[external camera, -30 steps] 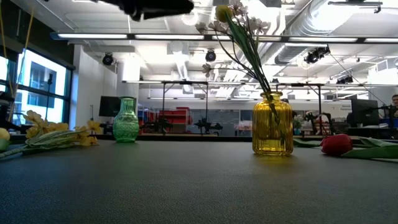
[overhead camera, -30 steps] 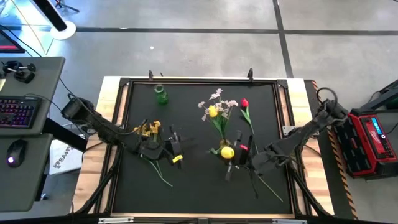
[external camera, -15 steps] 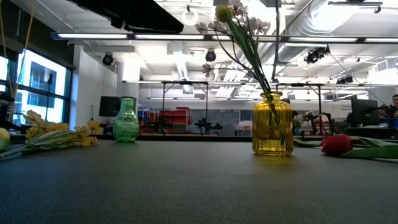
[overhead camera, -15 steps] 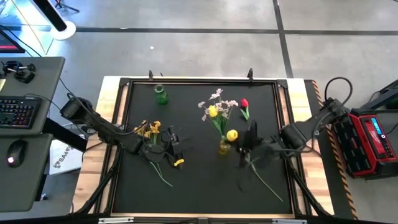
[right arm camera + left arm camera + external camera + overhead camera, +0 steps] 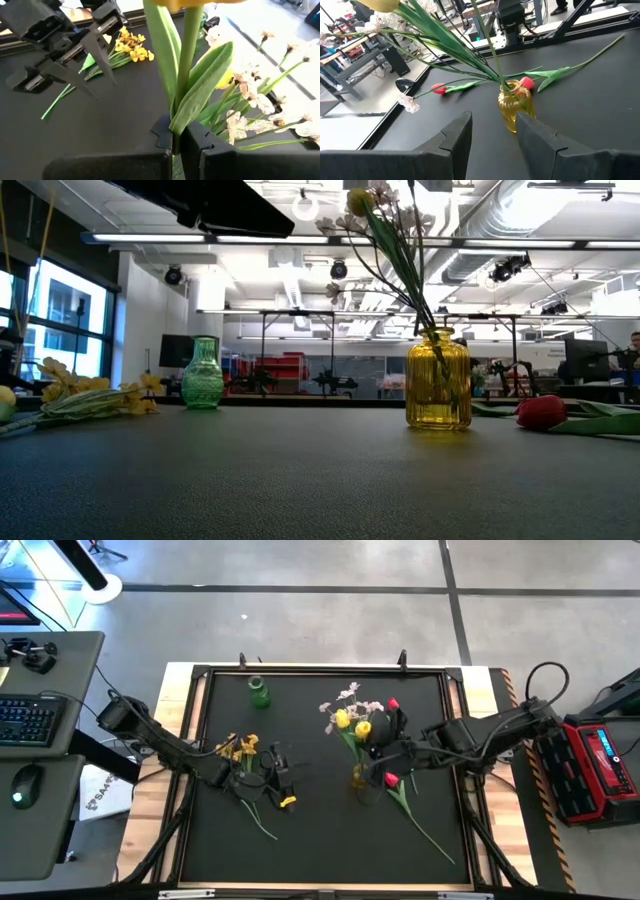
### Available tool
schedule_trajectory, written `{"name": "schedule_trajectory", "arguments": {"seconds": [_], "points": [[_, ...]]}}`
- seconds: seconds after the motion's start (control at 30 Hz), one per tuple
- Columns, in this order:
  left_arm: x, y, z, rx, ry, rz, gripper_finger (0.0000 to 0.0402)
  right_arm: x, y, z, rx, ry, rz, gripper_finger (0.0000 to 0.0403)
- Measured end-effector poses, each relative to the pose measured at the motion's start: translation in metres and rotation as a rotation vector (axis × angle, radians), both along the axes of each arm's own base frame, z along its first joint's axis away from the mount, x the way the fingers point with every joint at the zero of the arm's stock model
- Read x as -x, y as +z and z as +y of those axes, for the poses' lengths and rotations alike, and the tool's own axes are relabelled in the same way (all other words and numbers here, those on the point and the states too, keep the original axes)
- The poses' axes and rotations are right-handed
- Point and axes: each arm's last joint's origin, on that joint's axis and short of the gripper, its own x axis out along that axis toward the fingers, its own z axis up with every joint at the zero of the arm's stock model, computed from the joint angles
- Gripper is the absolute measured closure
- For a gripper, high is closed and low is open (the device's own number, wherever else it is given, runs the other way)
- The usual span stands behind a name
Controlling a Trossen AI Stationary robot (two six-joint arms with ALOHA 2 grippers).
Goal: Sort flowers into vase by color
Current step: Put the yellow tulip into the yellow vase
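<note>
My right gripper (image 5: 381, 743) hangs over the yellow vase (image 5: 358, 777), shut on a yellow tulip (image 5: 363, 728). The vase holds another yellow tulip (image 5: 342, 719) and the pink-white sprig (image 5: 346, 700) by their stems. One red flower (image 5: 392, 705) lies beyond the vase. The other red flower (image 5: 390, 780) lies to the vase's right, its stem running toward the near edge. My left gripper (image 5: 276, 780) waits open, left of centre, and in its wrist view it (image 5: 492, 132) faces the vase (image 5: 514, 105). The orange-yellow sprig (image 5: 238, 748) lies beside it. My right gripper (image 5: 176, 132) pinches the yellow tulip's green stem (image 5: 186, 70) between its two fingers, below the bloom, together with a leaf (image 5: 200, 90). The fingers lie across the stem. The tulip is lifted clear and stands nearly upright, and its lower stem (image 5: 492, 55) runs down to the vase's mouth.
A small green vase (image 5: 259, 692) stands near the far left corner of the black mat. The mat's raised frame (image 5: 200, 720) borders the work area. Bare mat lies along the near edge. Desks with a keyboard (image 5: 25, 720) stand off the table's left.
My right gripper has carried the yellow tulip a little toward the far edge and now holds it over the yellow vase. The tulip has turned from lying low to nearly upright. The red flower it covered shows again.
</note>
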Motion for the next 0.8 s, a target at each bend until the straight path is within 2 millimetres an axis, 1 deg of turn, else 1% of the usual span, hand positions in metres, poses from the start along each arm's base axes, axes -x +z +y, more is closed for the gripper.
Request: {"name": "schedule_trajectory", "arguments": {"seconds": [0.2,0.4,0.53,0.67,0.8], "points": [[0.0,0.0,0.0,0.005,-0.006,0.0,0.0263,-0.002,-0.001,-0.005,-0.066,0.043,0.025,0.0403],[0.0,0.0,0.0,0.005,-0.006,0.0,0.0263,0.001,0.017,-0.002,-0.066,0.082,-0.006,0.0403],[0.0,0.0,0.0,0.005,-0.006,0.0,0.0263,0.003,0.022,-0.002,-0.042,0.08,-0.01,0.0403],[0.0,0.0,0.0,0.019,-0.003,-0.005,0.0263,0.003,0.017,-0.004,-0.043,0.058,0.031,0.0403],[0.0,0.0,0.0,0.02,-0.002,-0.005,0.0263,0.001,0.005,-0.008,-0.037,0.039,0.065,0.0403]]}}
